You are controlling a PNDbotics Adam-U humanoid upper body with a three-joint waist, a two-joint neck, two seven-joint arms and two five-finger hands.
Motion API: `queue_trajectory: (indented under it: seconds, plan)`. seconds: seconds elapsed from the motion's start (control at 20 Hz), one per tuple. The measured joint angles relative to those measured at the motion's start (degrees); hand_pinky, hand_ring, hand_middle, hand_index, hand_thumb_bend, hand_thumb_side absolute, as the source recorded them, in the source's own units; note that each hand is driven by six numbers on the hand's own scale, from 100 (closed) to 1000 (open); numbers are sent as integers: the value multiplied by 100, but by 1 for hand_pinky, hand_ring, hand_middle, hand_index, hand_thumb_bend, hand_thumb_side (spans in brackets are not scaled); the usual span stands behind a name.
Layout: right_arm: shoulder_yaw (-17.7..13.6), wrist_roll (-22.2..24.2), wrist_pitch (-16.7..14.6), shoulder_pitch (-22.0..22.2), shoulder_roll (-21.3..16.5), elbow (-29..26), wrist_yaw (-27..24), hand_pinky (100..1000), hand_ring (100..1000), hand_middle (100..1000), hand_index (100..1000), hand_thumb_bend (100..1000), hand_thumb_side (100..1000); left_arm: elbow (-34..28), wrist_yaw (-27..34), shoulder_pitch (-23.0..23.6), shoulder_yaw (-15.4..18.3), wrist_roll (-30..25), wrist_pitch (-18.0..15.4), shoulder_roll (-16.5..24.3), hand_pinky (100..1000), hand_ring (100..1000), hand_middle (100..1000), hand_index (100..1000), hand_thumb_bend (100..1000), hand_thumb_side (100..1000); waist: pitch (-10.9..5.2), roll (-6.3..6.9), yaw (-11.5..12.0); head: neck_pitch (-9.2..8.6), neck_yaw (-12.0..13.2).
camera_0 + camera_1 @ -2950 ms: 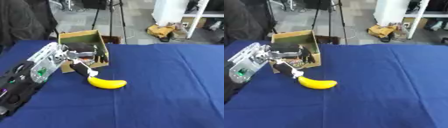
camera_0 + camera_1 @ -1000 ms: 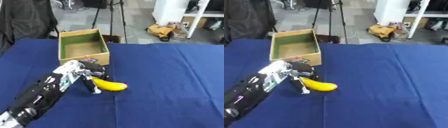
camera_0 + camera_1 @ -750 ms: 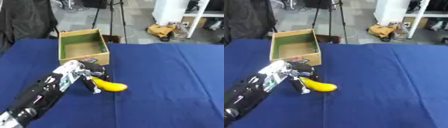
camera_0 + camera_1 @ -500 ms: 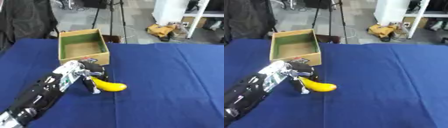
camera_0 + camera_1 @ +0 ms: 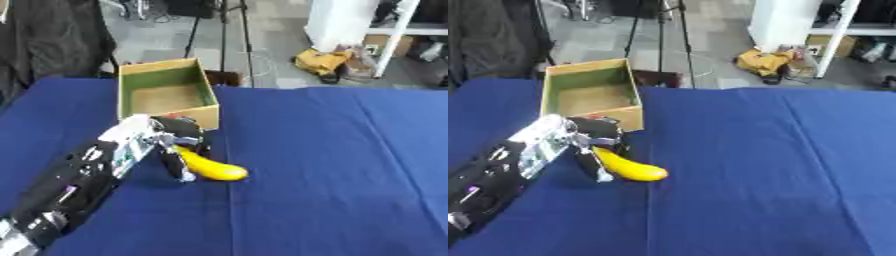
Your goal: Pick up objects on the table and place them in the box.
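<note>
Banana (image 5: 210,167) on blue table (image 5: 350,175), left robot hand (image 5: 175,142) curled round its end, near box (image 5: 166,92).

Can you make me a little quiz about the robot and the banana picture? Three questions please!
1. True or false: the banana is inside the box.
2. Which hand is at the banana? A) left hand B) right hand
3. Fill in: the tablecloth is ____.

Key: 1 false, it lies on the tablecloth in front of the box. 2 A, fingers curled round its near end. 3 blue.
</note>
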Motion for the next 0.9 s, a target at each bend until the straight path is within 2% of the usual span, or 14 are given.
queue_trajectory:
  seconds: [0.15, 0.25, 0.55, 0.65, 0.9]
  plan:
    - [0, 0, 0, 1, 0, 0, 0, 669, 623, 639, 727, 100, 645, -118, 115, -91, 102, 3, 60, 169, 652, 596, 595, 750, 283, 291, -1, 1, 14, 0, -2]
    - [0, 0, 0, 2, 0, 0, 0, 669, 623, 639, 727, 100, 646, -180, 176, -128, 191, 39, 128, 252, 656, 604, 602, 756, 324, 293, -2, 2, 16, 0, -3]
    - [-1, 0, 0, 2, 0, 0, 0, 669, 623, 639, 728, 100, 646, -199, 249, -131, 216, -82, 137, 297, 707, 671, 664, 807, 576, 354, -3, 2, 15, -1, -19]
    - [-1, 1, 1, 2, 0, 0, 0, 669, 623, 639, 728, 100, 646, -144, 247, -124, 151, -218, 57, 282, 714, 678, 669, 811, 601, 358, -3, 0, 8, -1, -20]
    - [-1, 1, 1, 2, 0, 1, 0, 669, 623, 639, 728, 100, 645, 14, 150, -104, 49, -421, -90, 148, 711, 675, 665, 807, 585, 344, -4, -4, -16, -1, -19]
